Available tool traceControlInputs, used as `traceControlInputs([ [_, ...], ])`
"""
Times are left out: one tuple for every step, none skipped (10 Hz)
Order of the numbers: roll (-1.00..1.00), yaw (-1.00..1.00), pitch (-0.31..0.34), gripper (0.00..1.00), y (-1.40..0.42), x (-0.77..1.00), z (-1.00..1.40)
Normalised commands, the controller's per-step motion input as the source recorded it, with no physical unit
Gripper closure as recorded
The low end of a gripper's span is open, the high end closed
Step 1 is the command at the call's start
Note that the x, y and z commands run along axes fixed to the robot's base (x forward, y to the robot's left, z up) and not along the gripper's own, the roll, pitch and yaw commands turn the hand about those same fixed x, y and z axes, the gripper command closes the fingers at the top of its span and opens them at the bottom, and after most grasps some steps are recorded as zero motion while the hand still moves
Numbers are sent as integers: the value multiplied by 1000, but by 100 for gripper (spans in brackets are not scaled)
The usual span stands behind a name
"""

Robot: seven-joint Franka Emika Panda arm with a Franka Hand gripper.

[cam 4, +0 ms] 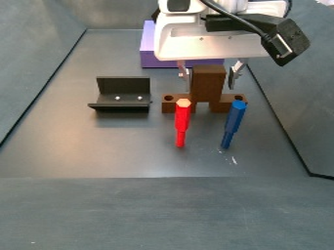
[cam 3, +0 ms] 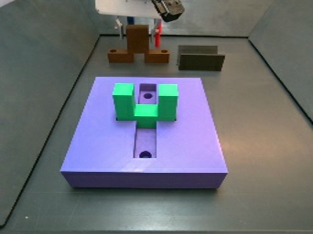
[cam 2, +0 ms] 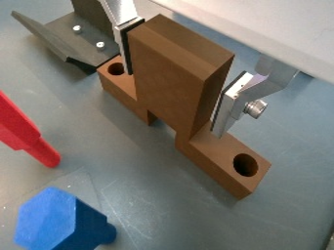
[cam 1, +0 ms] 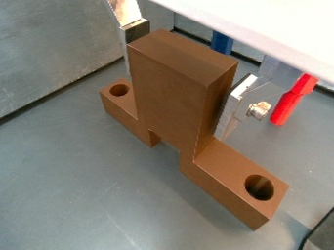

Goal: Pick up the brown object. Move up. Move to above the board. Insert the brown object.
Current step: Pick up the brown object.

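The brown object (cam 1: 183, 93) is an orange-brown T-shaped block resting on the grey floor, its stem upright and a round hole at each end of its bar. My gripper (cam 1: 183, 78) stands over it with a silver finger on each side of the stem, open around it; both wrist views show this (cam 2: 171, 88). In a side view the brown object (cam 3: 137, 52) sits behind the board (cam 3: 184, 137), a purple slab with a grooved centre carrying a green U-shaped block (cam 3: 145, 102). The gripper (cam 4: 206, 73) hangs under the white wrist housing.
A red peg (cam 4: 183, 122) and a blue peg (cam 4: 233, 124) stand just in front of the block. The dark fixture (cam 4: 120, 96) sits beside it on the floor. Grey walls enclose the work area.
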Motion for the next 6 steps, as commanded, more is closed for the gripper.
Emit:
traceControlInputs([
  [0, -23, 0, 0, -66, 3, -14],
  [0, -91, 0, 0, -69, 0, 0],
  [-6, -103, 0, 0, 0, 0, 34],
  [-34, -89, 0, 0, 0, 0, 57],
  [-74, -74, 0, 0, 37, 0, 0],
  [-66, -77, 0, 0, 3, 0, 29],
])
